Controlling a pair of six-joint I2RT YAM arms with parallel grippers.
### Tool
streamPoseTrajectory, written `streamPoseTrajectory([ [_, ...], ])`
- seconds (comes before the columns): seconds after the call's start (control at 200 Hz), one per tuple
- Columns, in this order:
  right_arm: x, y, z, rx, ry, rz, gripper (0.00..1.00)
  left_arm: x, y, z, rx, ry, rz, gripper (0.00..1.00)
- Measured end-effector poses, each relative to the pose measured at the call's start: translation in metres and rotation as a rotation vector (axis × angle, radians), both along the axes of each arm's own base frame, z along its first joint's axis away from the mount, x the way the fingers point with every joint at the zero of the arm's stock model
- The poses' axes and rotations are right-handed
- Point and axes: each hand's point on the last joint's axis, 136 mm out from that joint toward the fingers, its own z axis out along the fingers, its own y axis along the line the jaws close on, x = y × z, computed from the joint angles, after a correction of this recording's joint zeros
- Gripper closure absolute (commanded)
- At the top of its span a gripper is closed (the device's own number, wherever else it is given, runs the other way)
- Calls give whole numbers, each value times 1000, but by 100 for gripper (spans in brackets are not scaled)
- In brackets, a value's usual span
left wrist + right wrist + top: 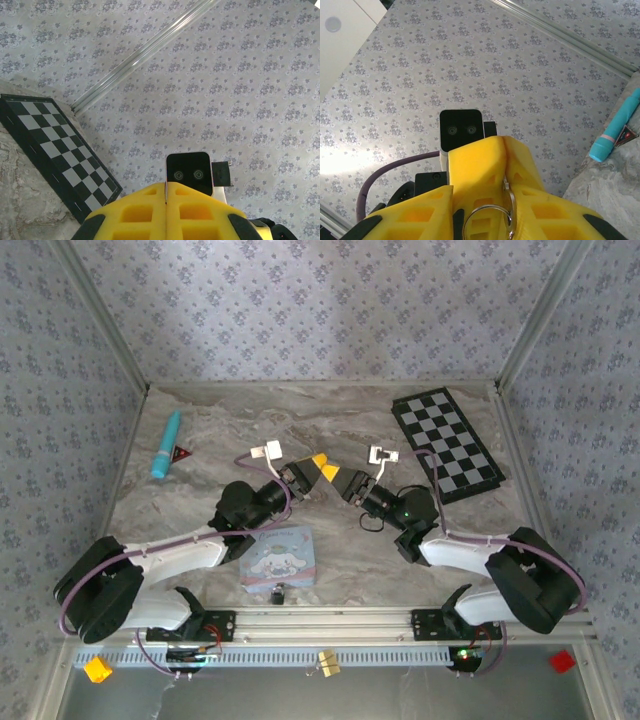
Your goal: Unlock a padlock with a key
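Right pincer part open; left pincer clamps key ring (490, 207); padlock (277, 592) well apart from both.

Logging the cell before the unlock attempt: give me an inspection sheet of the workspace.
Surface: marble-patterned table, no spills seen.
Job's things: padlock, small and dark, at the near edge of the cartoon tin; key ring held in the left gripper.
Clutter: teal cylinder, red triangle piece, checkerboard.
Grippers: left gripper shut on the key ring; right gripper part open; tips nearly meet mid-table.
Cables: purple cable along each arm.
Surroundings: floral-patterned walls, metal frame rail.
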Motion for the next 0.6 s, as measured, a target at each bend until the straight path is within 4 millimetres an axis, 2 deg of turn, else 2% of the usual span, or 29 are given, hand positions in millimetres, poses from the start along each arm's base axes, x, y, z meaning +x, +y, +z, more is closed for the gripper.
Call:
streamPoseTrajectory([
  [0.06,0,0,0,1,0,0,68,0,0,0,0,0,0,100],
  [0.14,0,-1,-2,1,8,0,57,0,0,-1,4,3,0,100],
  [0.21,3,-5,-6,0,20,-17,54,0,0,-2,6,5,1,100],
  [0.41,13,-14,-15,-8,46,-62,53,0,1,-1,4,3,2,100],
  [0.6,13,-14,-16,-8,51,-57,60,0,1,-1,4,3,2,100],
])
